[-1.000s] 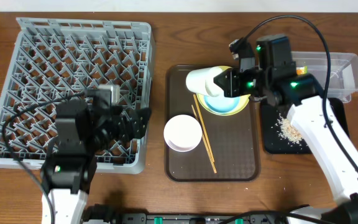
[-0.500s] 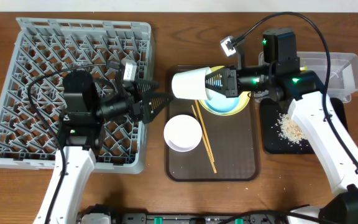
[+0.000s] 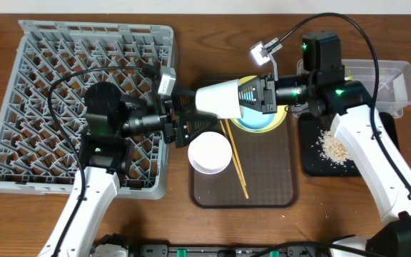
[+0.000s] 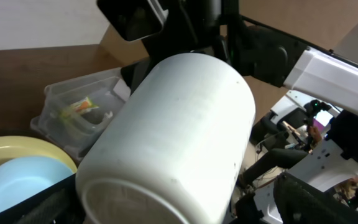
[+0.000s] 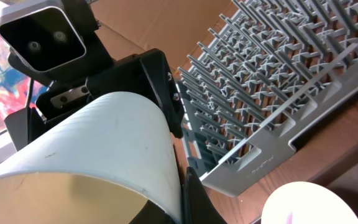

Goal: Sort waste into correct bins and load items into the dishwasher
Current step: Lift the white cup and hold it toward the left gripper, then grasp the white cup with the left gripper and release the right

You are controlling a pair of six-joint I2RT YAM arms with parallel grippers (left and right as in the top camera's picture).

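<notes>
Wooden table point(image 3: 320, 214) bears grey dish rack point(image 3: 63, 64); white wall point(image 3: 205, 6) behind.

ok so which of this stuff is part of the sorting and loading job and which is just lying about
Part of the job: white cup in the right gripper, white bowl, light blue bowl, yellow plate, chopsticks, rice crumbs, snack wrapper, black tray, clear tub, dish rack.
Just lying about: brown serving tray, wooden table.
</notes>
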